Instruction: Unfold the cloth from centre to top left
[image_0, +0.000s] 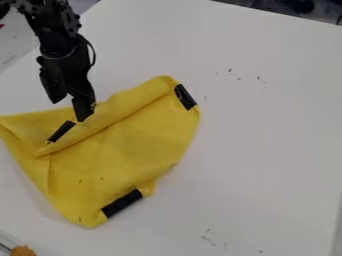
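Yellow cloth (120, 160) lies on the left part of the white table (267, 125) from where I stand, its far side folded over in a long, loose band slanting from the left up to the far right corner. It bears 3 black strips: 1 at that corner (186, 97), 1 on the left of the band (61, 131), 1 at the near edge (121, 202). Above the far edge hangs the black gripper (69, 107), its 2 jaws parted; I can't tell whether either touches the fabric.
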